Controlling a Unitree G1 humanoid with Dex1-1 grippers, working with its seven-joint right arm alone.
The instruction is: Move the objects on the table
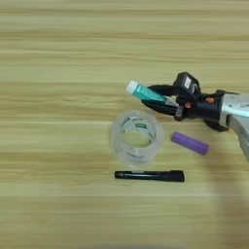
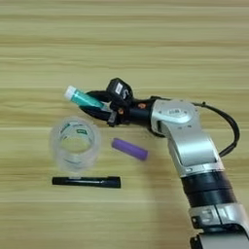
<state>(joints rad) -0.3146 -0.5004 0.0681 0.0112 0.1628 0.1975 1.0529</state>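
Bench: a large light yellowish wooden bench [image 1: 63, 58] with horizontal grain stripes fills both views; every small item is near its middle.
Landmark: a clear plastic tape roll [image 2: 74, 142] stands on its flat side, hole upward; the places below are given relative to it.
Glue stick: a teal glue stick with a white cap [image 2: 83, 98] is held up above the bench, seen just beyond the roll's far rim, tilted with the cap toward the far left and the teal body running right and nearer; its right end sits between the two black fingers.
Claw: the right arm's black two-fingered claw [image 2: 99, 104] lies beyond and right of the roll, fingers pointing left, one on each side of the teal body, clenched on it; the stick is lifted off the bench.
Arm: the silver forearm [image 2: 187, 133] runs from the claw to the right and then down to the bottom edge, a black cable [image 2: 228, 124] looping beside it.
Purple cylinder: a small purple cylinder [image 2: 130, 149] lies on its side just right of the roll, apart from it, below the claw's wrist.
Marker: a slim black marker [image 2: 86, 182] lies level on the bench just nearer than the roll, reaching further right than the roll does, apart from it.
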